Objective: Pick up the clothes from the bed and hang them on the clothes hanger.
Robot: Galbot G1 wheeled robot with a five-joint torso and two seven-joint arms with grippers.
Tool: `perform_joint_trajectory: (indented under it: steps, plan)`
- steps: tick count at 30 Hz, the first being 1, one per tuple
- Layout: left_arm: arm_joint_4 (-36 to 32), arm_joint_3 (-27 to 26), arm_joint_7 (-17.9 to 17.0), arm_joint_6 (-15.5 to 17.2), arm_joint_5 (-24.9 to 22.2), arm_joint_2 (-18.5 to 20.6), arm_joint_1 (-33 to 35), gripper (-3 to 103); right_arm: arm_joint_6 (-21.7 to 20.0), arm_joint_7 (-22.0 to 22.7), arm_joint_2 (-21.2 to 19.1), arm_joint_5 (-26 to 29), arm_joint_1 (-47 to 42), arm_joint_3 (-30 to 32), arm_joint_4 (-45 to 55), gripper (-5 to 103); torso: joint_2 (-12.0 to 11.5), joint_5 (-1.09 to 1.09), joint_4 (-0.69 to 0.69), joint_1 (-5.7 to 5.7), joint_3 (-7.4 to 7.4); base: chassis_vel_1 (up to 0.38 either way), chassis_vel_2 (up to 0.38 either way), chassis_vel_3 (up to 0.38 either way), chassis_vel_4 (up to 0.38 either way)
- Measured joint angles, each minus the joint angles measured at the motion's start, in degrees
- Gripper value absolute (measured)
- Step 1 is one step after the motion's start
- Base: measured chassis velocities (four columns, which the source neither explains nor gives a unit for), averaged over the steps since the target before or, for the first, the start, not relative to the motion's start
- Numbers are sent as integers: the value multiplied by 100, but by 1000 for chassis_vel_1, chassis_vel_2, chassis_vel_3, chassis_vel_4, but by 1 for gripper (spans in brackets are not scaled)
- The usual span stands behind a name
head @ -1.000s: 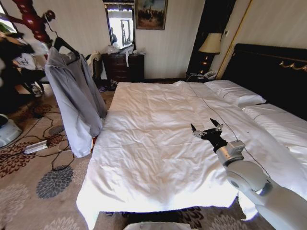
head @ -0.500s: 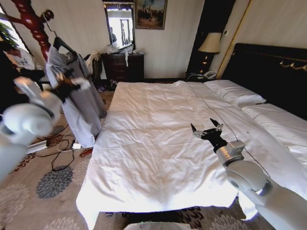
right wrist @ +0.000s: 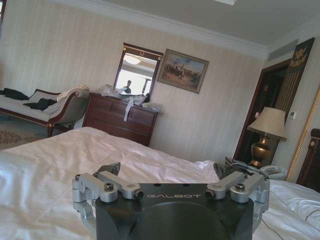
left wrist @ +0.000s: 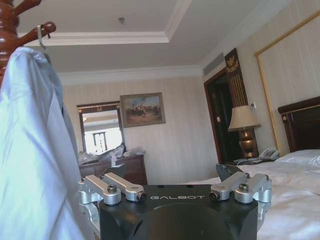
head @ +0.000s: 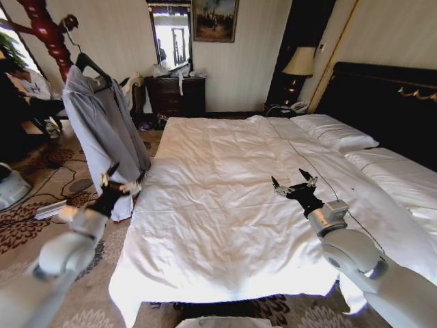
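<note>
Clothes (head: 102, 130): on clothes hanger (head: 89, 63), just above left end effector (head: 121, 179), fingers spread wide, empty. Right end effector (head: 293, 183): wide open, empty, over bed (head: 225, 205).

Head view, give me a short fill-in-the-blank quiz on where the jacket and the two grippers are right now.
1. The grey-blue jacket hangs on the black ____, hooked on the wooden coat stand.
2. The right gripper hovers over the ____ with open fingers.
3. The left gripper is open near the jacket's ____ edge.

Missing words: hanger; bed; lower
</note>
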Motion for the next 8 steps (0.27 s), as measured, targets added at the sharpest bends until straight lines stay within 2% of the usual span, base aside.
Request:
perform_joint_trajectory:
  steps: [4,5,8]
  plan:
    - [-273,-50,200,-300,481,-717,567,100,0,0,0,0,0,0,0,100,0,0,0,0,-1,0,0,0,0]
    - [-273,-50,200,-300,481,-717,567,100,0,0,0,0,0,0,0,100,0,0,0,0,-1,0,0,0,0]
    - [-374,-70,321,-463,680,-1090,905,100,0,0,0,0,0,0,0,100,0,2,0,0,0,0,0,0,0]
